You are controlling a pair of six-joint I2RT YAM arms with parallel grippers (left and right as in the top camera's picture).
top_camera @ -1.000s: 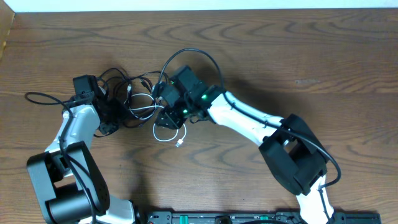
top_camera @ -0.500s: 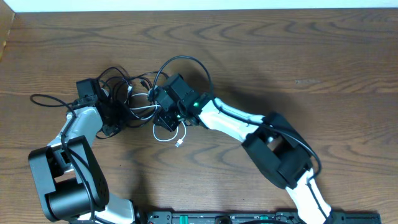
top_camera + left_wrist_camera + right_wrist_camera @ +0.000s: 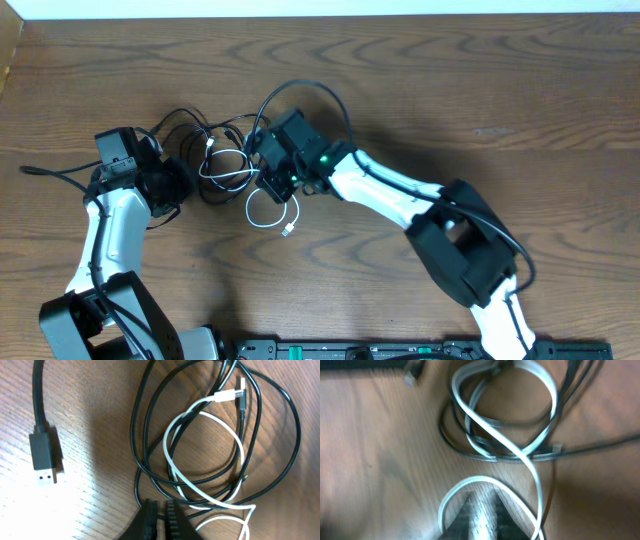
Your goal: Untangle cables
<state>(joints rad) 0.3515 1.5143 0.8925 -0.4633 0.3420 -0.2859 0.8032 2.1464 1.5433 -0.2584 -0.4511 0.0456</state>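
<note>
Overhead: left gripper and right gripper have both stayed nearly in place. The cables are lying slack between them; white cable loop at 6 is unmoved.
Left wrist: jaws empty above black cable, which is lying loose.
Right wrist: blurred, can't tell its opening.

The desk, brown with a pronounced wood grain, is carrying two thin cords in one tangle left of centre. The black cable is lying in several overlapping loops. The white cable is crossing through those loops, its white plug lying just beside a small black plug. A black USB plug is lying apart on bare wood.
</note>
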